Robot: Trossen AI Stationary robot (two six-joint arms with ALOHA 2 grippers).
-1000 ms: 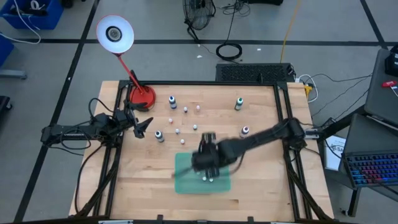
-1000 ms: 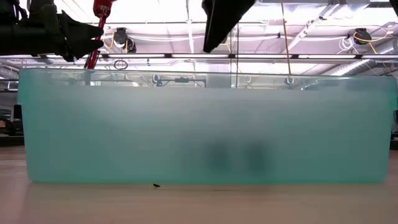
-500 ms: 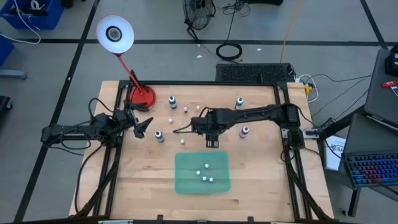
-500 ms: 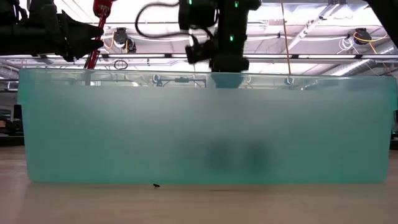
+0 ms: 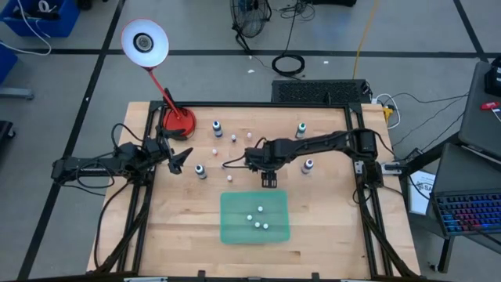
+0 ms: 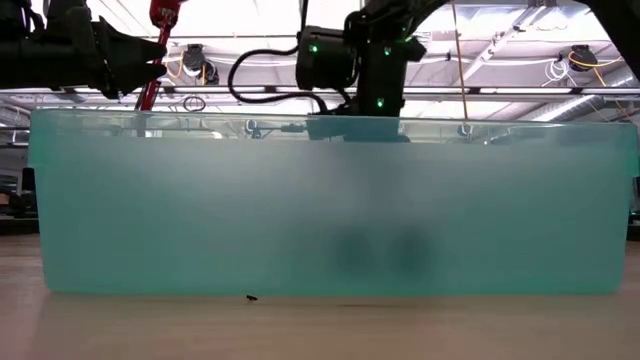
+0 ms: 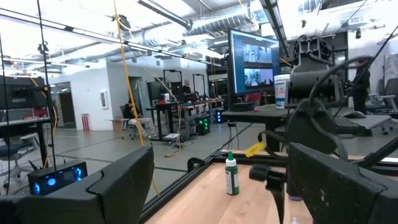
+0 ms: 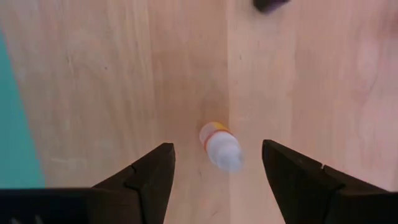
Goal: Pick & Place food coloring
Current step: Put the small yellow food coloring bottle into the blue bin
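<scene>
Four small bottles stand on the wooden table in the high view: a dark one (image 5: 217,128), a green one (image 5: 300,130), a dark one (image 5: 308,165) and one near the left arm (image 5: 200,171). Four tiny white-capped bottles (image 5: 258,219) lie in the teal tray (image 5: 235,227). My right gripper (image 5: 268,180) hangs open just beyond the tray's far edge. In its wrist view a tiny bottle with a white cap and an orange band (image 8: 219,144) sits on the table between the open fingers (image 8: 149,171), untouched. My left gripper (image 5: 182,159) waits open at the table's left.
Several tiny white-capped bottles (image 5: 233,139) are scattered on the far half of the table. A red desk lamp's base (image 5: 178,121) stands at the far left corner. In the low view the tray's wall (image 6: 320,200) hides the table behind it. The green bottle (image 7: 231,174) shows ahead of my left gripper.
My right gripper has moved from above the teal tray toward the table's far edge and now stands just past the tray's far rim, over the bare wood. The four bottles in the tray have stayed where they were.
</scene>
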